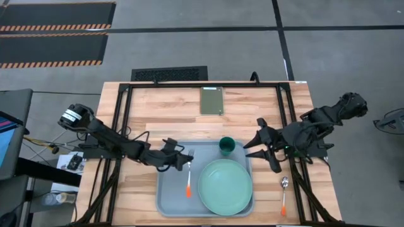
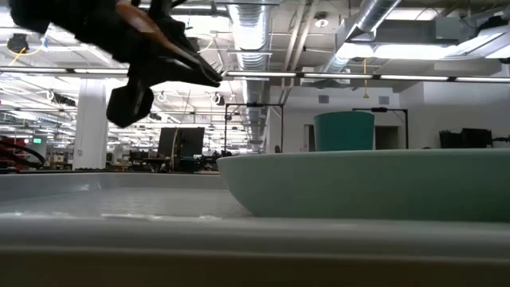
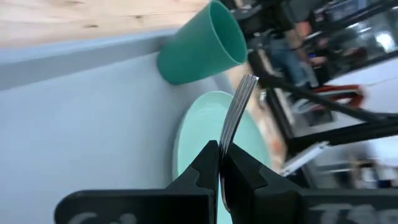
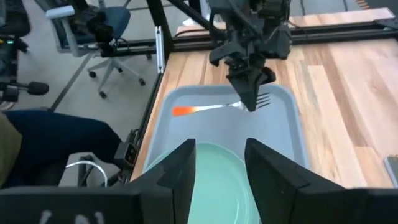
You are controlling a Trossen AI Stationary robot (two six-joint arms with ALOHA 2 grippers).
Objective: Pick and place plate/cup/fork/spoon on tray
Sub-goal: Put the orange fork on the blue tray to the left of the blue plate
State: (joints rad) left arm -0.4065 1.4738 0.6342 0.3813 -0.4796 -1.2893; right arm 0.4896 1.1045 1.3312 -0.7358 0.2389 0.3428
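Note:
The pale grey-blue tray (image 1: 170,189) lies at the table's near middle. On it rest the mint-green plate (image 1: 226,186) and, in its far right corner, the teal cup (image 1: 227,146), standing upright. My left gripper (image 1: 187,162) hangs over the tray's left half, shut on the orange-handled fork (image 4: 211,107). The spoon (image 1: 284,190) lies on the wood to the right of the tray. My right gripper (image 1: 268,151) hovers open between the cup and the spoon, nothing between its fingers. My left gripper pinches the fork's metal neck (image 4: 239,104), just behind the tines (image 3: 244,93), between its two shut fingers. The fingers come from the table's left, slanting down, and lie across the fork. The fork hangs about level above the tray, its orange handle (image 4: 183,111) toward the near edge.
An olive-green rectangular slab (image 1: 212,99) lies on the wood at the far side. Black frame rails (image 1: 126,113) run along the table's left and right sides. Bare tray floor shows to the left of the plate.

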